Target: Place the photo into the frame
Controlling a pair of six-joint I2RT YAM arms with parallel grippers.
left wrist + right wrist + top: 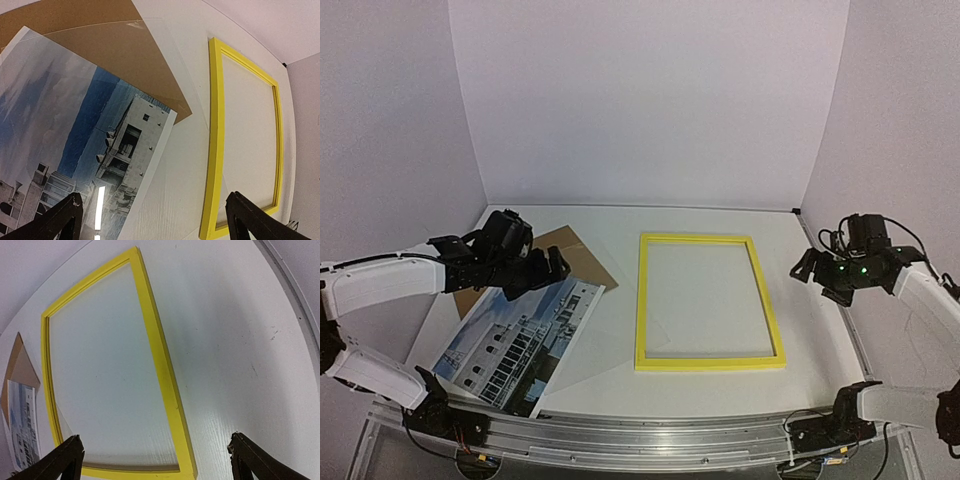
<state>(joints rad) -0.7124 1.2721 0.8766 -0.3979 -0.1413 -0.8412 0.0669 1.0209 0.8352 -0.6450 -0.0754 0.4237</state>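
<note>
The photo (pixel 520 340) lay flat left of the frame (pixel 641 300), apart from it, overlapping a brown board (pixel 582 252) and seemingly under a clear sheet (pixel 605 340). Your left gripper (pixel 542 272) hung over the photo's far corner, jaws wide and empty. Your right gripper (pixel 817 278), equally wide, waited right of the frame. You'd have done best to pinch the photo's edge alone, leaving the sheet behind.

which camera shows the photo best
Top external: nearly the whole photo shows, only its far corner behind the left arm. Left wrist shows it close but cropped at the edges; right wrist catches just a sliver at the left edge.
</note>
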